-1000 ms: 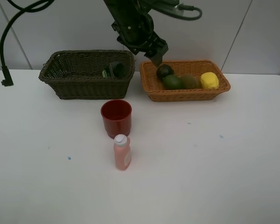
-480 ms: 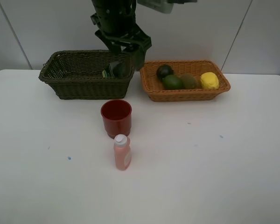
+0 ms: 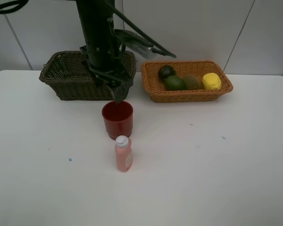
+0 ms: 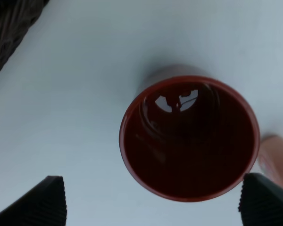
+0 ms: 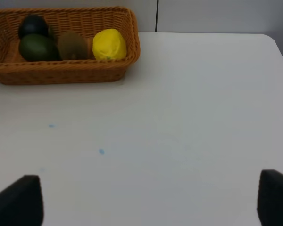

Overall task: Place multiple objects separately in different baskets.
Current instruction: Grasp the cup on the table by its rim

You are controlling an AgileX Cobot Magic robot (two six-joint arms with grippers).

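My left gripper (image 3: 118, 94) is open and empty, just above the red cup (image 3: 117, 117), which stands upright in front of the dark olive-brown basket (image 3: 66, 87). In the left wrist view the cup (image 4: 188, 139) lies between my open fingertips (image 4: 47, 200). The pink white-capped bottle (image 3: 123, 154) stands just in front of the cup. The orange-tan basket (image 3: 188, 96) holds the dark round fruit (image 3: 166, 71), lime (image 3: 175, 83), kiwi (image 3: 191, 81) and lemon (image 3: 212, 81). My right gripper (image 5: 146, 200) is open and empty over bare table. The black bottle and marker are hidden.
The left arm stands in front of the dark basket's right half and hides its inside. The right wrist view shows the orange-tan basket (image 5: 61, 73) with its fruit at the far side and the table's right edge (image 5: 280, 52).
My left arm has swung left from over the orange-tan basket, past the dark basket, and come down over the red cup. The objects have not moved.
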